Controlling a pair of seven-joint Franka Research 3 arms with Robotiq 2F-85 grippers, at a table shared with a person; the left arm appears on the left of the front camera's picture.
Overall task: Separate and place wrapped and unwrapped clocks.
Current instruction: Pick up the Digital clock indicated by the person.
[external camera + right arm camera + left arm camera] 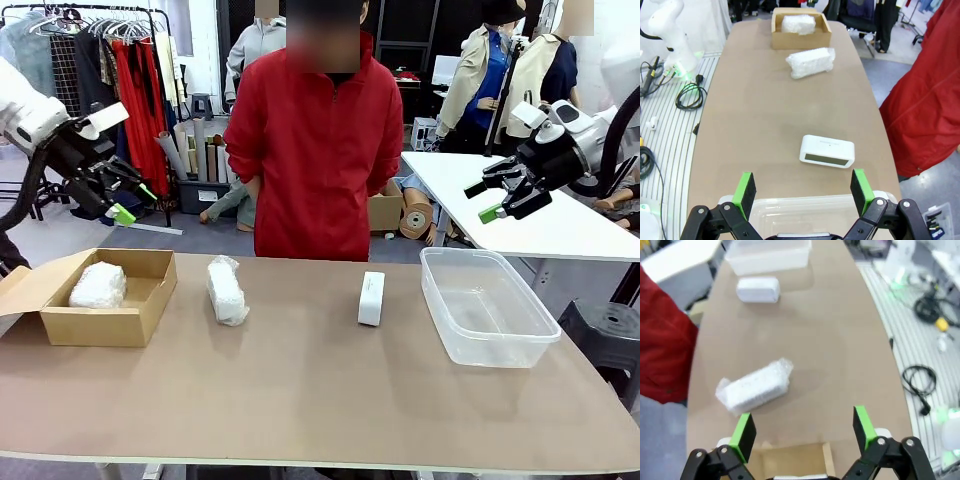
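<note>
Your left gripper [135, 200] and right gripper [482, 200] are hovering wide, empty. One bubble-wrapped white bundle [97, 285] is lying in the brown cardboard box [100, 327], a second wrapped bundle [227, 291] just beside it; the bare white block [371, 298] is standing near the clear plastic tub [437, 300], likely its bin.

A clothes rack [135, 90] stands far left, a white table [560, 225] far right, on grey floor [60, 235].

The table [300, 410] has a smooth, matt brown top, and the box [95, 328] is plain matt brown cardboard. The bundle in the box [97, 286] and the bundle on the table [200, 300] are wrapped in crinkly clear bubble plastic, while the clock [371, 298] is smooth white plastic with a faint sheen. The tub [497, 352] is glossy see-through plastic, and the person's jacket [320, 150] is red cloth.
</note>
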